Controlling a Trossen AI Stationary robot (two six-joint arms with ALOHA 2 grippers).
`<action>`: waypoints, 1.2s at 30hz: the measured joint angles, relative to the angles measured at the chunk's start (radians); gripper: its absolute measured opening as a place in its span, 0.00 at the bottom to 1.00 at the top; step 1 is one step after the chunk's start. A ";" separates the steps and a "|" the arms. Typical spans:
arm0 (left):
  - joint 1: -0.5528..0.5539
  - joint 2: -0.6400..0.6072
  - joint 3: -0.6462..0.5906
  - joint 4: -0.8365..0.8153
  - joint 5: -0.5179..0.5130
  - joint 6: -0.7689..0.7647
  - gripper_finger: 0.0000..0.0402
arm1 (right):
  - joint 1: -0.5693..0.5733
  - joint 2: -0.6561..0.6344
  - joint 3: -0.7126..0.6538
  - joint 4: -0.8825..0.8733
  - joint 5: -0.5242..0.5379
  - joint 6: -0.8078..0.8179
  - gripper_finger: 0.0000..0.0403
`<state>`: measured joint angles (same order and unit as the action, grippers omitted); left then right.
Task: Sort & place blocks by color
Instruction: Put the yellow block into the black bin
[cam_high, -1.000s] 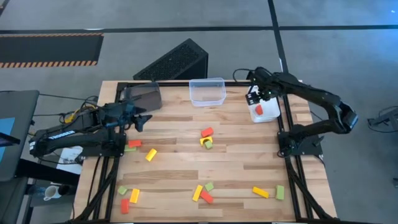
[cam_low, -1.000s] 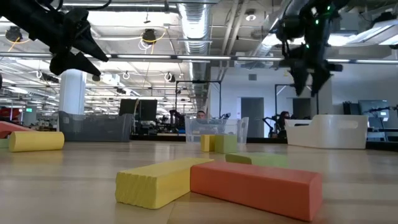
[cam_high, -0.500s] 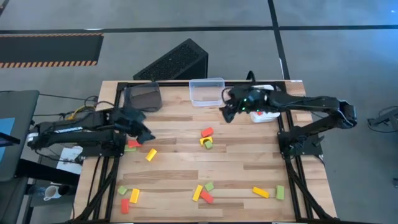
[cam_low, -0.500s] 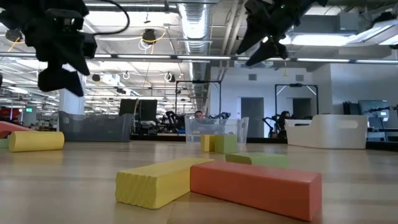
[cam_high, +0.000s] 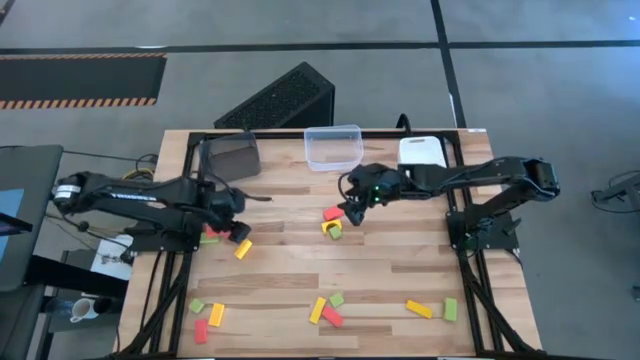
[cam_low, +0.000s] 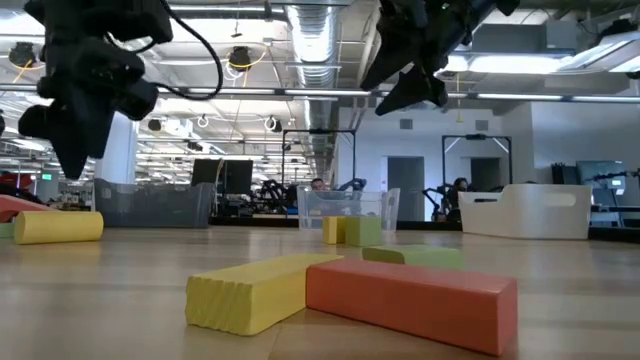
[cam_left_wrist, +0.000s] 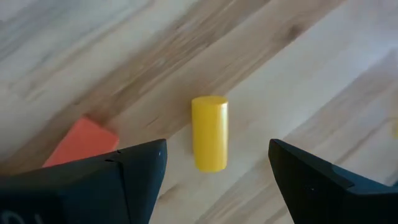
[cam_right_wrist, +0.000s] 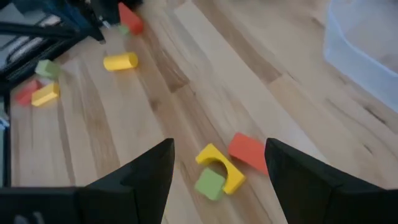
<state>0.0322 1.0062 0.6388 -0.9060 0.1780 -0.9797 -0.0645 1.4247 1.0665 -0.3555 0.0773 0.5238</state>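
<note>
Red, yellow and light green blocks lie scattered on the wooden table (cam_high: 400, 250). My left gripper (cam_high: 234, 226) hangs open, pointing down over a yellow cylinder block (cam_left_wrist: 209, 132), which lies on its side between the fingers without touching them. A red block (cam_left_wrist: 81, 140) lies beside it. My right gripper (cam_high: 351, 206) is open, slanting down above a middle cluster: a red block (cam_right_wrist: 249, 151), a yellow arch block (cam_right_wrist: 219, 165) and a green block (cam_right_wrist: 209, 183). All of these rest on the table.
Along the far edge stand a dark brown bin (cam_high: 232, 155), a clear bin (cam_high: 333, 146) and a white bin (cam_high: 422, 151). More blocks lie near the front edge, at the left (cam_high: 207, 317), middle (cam_high: 326, 310) and right (cam_high: 433, 309). The boards between are bare.
My left gripper has come from beside the dark brown bin toward the near edge and down, tipping to point down over the yellow cylinder. My right gripper has swung from the white bin toward the table's left, out over the middle cluster. Both have stayed open.
</note>
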 joint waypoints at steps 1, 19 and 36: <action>-0.009 0.017 0.000 0.001 0.000 -0.002 0.65 | 0.001 0.006 0.001 0.006 0.000 -0.001 0.67; -0.239 0.376 0.000 0.184 -0.112 -0.148 0.65 | -0.017 0.001 0.000 -0.110 -0.003 -0.132 0.67; -0.300 0.479 0.076 0.136 -0.240 -0.183 0.23 | -0.017 0.001 0.000 -0.199 -0.031 -0.247 0.67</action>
<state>-0.2676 1.4857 0.7144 -0.7704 -0.0624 -1.1626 -0.0814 1.4261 1.0660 -0.5542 0.0467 0.2768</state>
